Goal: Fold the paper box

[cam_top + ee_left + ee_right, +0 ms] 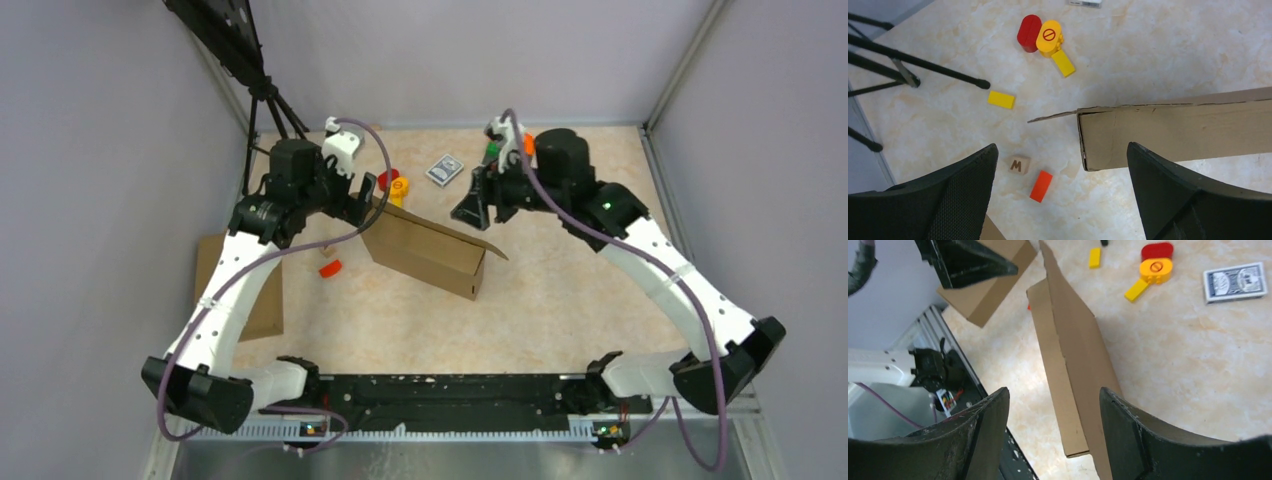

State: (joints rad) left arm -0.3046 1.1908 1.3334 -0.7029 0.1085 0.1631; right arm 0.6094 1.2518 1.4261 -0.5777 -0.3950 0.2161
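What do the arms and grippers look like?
White links and black joints on left arm and right arm, a purple cable looping along each. Black left gripper and right gripper, two broad tapering fingers, mesh-textured inside. Green light on the right arm.

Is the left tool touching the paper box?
Cannot tell. In the left wrist view, one finger of the open left tool overlaps the paper box edge; neither gap nor contact shows plainly.
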